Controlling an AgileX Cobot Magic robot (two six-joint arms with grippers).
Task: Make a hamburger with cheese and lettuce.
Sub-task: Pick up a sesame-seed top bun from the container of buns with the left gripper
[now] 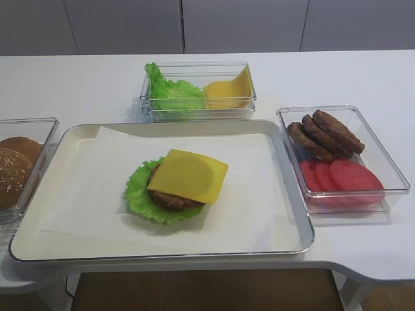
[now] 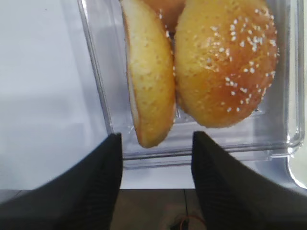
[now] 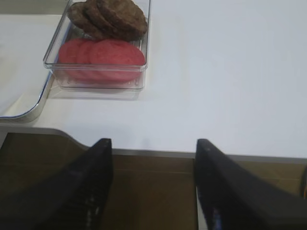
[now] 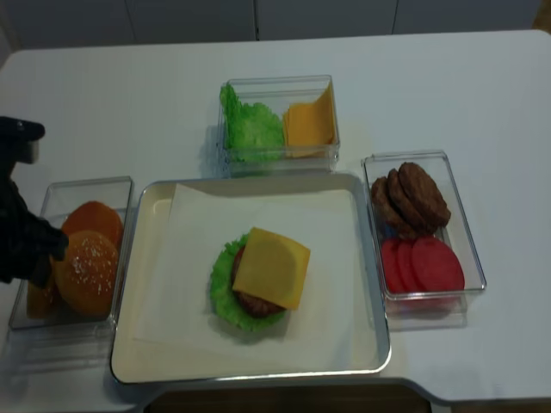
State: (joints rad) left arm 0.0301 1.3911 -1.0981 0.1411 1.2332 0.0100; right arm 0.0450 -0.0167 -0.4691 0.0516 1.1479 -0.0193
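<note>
The hamburger [image 1: 176, 184] lies on white paper in the tray [image 1: 295, 194]: the frilly green lettuce [image 1: 137, 191], a dark brown patty, and the yellow cheese [image 1: 189, 175] square on top, with no bun over it. It also shows in the realsense view [image 4: 263, 277]. My left gripper [image 2: 156, 143] is open and empty at the near edge of the clear bun box [image 2: 103, 105], below a sesame bun [image 2: 225, 67] and a bun standing on edge [image 2: 148, 72]. My right gripper [image 3: 153, 146] is open and empty over the table's front edge, right of the tray.
A clear box [image 1: 198, 91] at the back holds bunched lettuce leaves and stacked cheese slices. A clear box [image 1: 382, 162] at the right holds brown patties [image 1: 324, 135] and red tomato slices [image 1: 342, 176]. The bun box [image 4: 73, 249] stands left of the tray, under the left arm [image 4: 21, 241].
</note>
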